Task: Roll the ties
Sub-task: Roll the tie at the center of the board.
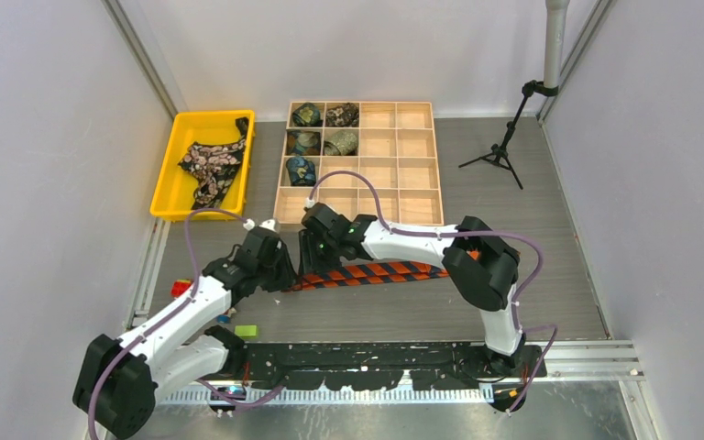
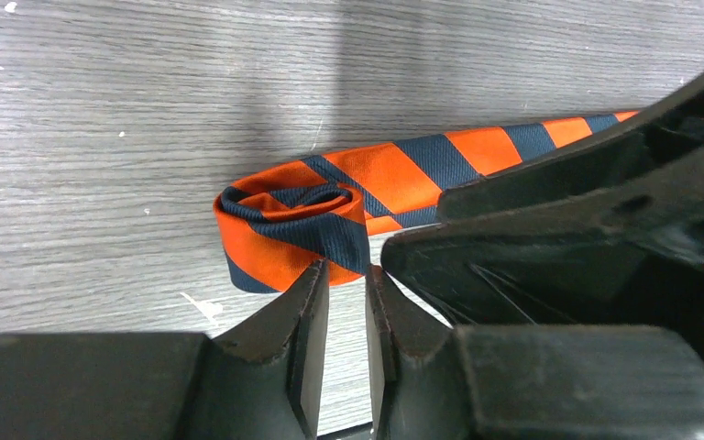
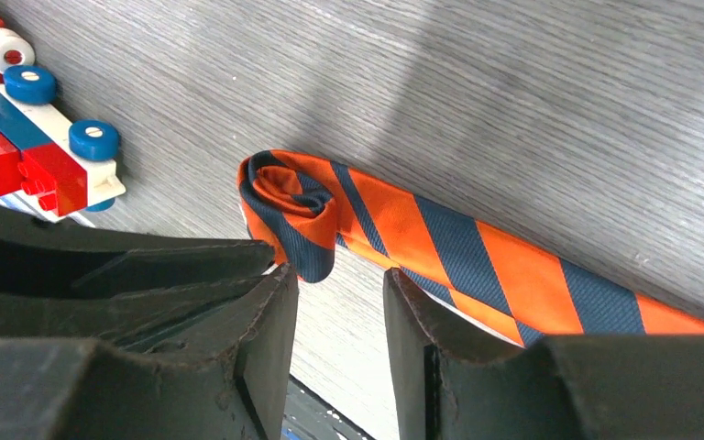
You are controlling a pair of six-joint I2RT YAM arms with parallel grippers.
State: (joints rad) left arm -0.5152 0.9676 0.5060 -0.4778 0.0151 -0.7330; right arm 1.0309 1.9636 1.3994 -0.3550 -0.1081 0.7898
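An orange-and-black striped tie (image 1: 380, 271) lies flat on the table, its left end wound into a small roll (image 2: 291, 231), also seen in the right wrist view (image 3: 291, 209). My left gripper (image 1: 281, 272) is at the roll's left side; its jaws (image 2: 345, 277) stand a narrow gap apart with nothing between them, tips at the roll's edge. My right gripper (image 1: 314, 254) is just behind the roll, open and empty (image 3: 341, 282), its fingertips beside the roll. A black tie with pink flowers (image 1: 211, 163) lies in a yellow bin (image 1: 172, 174).
A wooden grid tray (image 1: 394, 156) at the back holds several rolled ties (image 1: 307, 115) in its left compartments. Toy blocks (image 3: 32, 137) lie left of the roll; a red block (image 1: 180, 288) and a green block (image 1: 247, 331) sit near the left arm. A black tripod (image 1: 500, 147) stands at back right.
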